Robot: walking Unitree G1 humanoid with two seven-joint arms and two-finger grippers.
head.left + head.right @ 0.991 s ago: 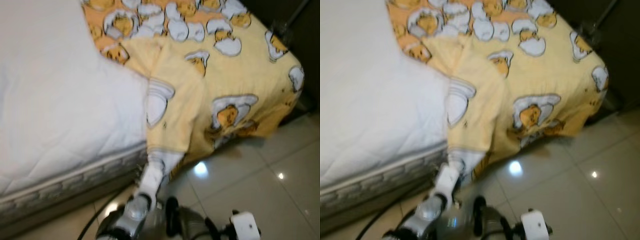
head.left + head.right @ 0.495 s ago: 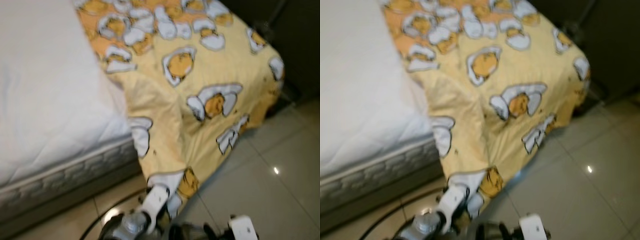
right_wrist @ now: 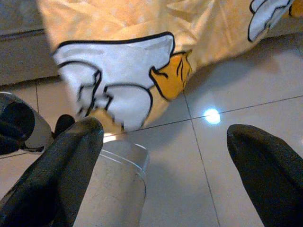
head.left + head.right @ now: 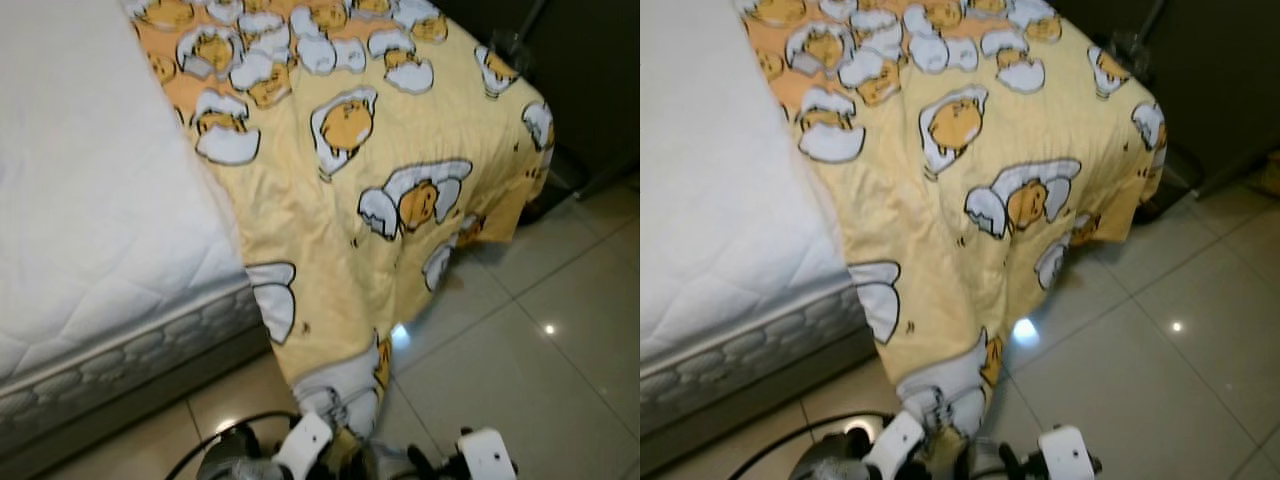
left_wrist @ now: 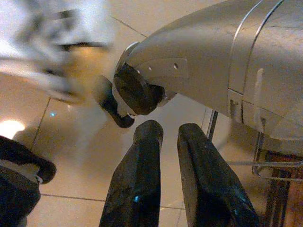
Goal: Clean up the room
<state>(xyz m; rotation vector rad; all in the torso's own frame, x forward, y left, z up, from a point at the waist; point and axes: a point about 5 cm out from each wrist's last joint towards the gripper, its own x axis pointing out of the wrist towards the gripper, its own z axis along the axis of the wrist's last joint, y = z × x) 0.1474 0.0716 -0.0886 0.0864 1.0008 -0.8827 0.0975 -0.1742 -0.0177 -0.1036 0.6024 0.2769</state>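
Note:
A yellow blanket printed with egg cartoons lies over the corner of the bed and hangs down to the floor tiles. Its white and orange lower corner hangs just ahead of my right gripper, which is open and empty above the floor. My left arm is low at the bottom edge of the eye views, right under that corner. In the left wrist view my left gripper is slightly open with nothing between its fingers, pointing at the floor beside my own silver body.
The bare white quilted mattress takes up the left side. Glossy beige floor tiles spread to the right. Dark furniture stands at the back right. A black cable curls beside my left arm.
The bunched blanket has come down and now lies spread flat over the bed corner, reaching the floor. My left arm has moved sideways and turned, at about the same height.

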